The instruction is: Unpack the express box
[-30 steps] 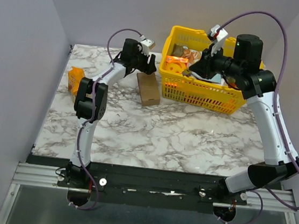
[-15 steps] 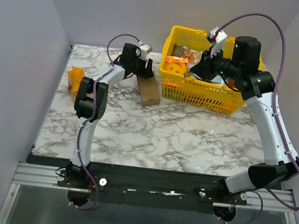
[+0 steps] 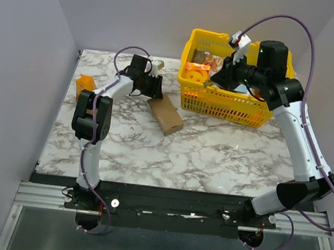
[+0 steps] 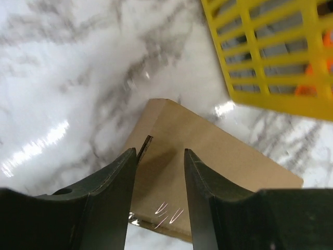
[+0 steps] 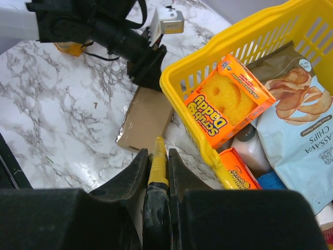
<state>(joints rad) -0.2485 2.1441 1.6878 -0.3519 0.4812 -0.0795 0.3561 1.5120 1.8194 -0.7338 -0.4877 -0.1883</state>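
Observation:
The express box (image 3: 165,114), a plain brown carton, lies flat and slanted on the marble table just left of the yellow basket. My left gripper (image 3: 157,88) pushes at its far end. In the left wrist view the box (image 4: 218,156) lies beneath the open jaws of that gripper (image 4: 160,153), with nothing held between them. My right gripper (image 3: 216,77) hangs over the basket's front rim, shut on a yellow-and-black cutter (image 5: 157,161). The right wrist view shows the box (image 5: 145,117) lower down on the table.
The yellow mesh basket (image 3: 228,114) stands at the back right and holds an orange sponge box (image 5: 229,101), a chips bag (image 5: 296,135) and other packets. A small orange packet (image 3: 84,85) lies at the table's left edge.
The box has slid toward the near side and turned to lie slanted. The left arm has swung left and lower, and its jaws have narrowed. The right arm has barely moved.

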